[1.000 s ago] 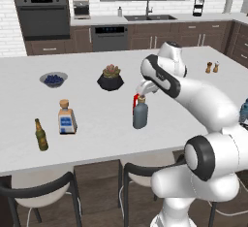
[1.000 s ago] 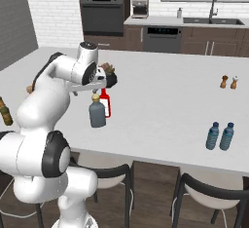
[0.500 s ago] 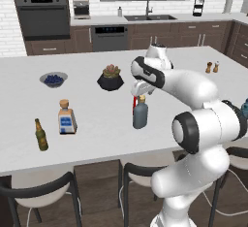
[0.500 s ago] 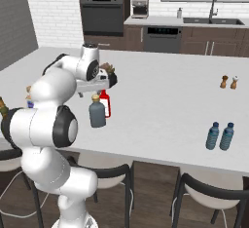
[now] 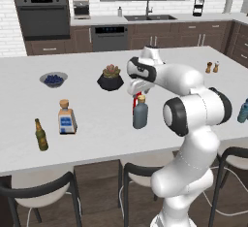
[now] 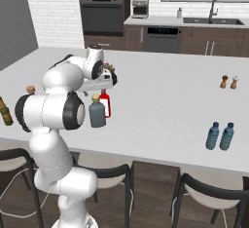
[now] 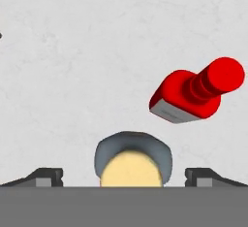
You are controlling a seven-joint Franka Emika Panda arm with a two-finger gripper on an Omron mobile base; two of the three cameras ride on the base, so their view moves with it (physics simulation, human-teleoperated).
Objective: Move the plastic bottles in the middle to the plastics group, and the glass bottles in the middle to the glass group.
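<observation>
Plastics look done w/ two blue bottles (image 6: 220, 136) at counter (image 6: 165, 100) 4 o'clock; grey tan-capped bottle (image 5: 140, 112) and red bottle (image 7: 193, 95) left mid-counter, glass group (image 5: 53, 126) at 9 o'clock, gripper (image 7: 123, 175) wide open, empty, straight above grey one.

Premises: a home kitchen. Evidence: built-in wall oven (image 5: 39, 21), dishwasher (image 5: 109, 38) under dark-wood cabinets (image 5: 164, 39), sink with faucet (image 5: 148, 8), coffee maker (image 5: 80, 8), white brick backsplash (image 6: 58, 12), stools (image 6: 206, 198) at a white island desk (image 5: 87, 134).
</observation>
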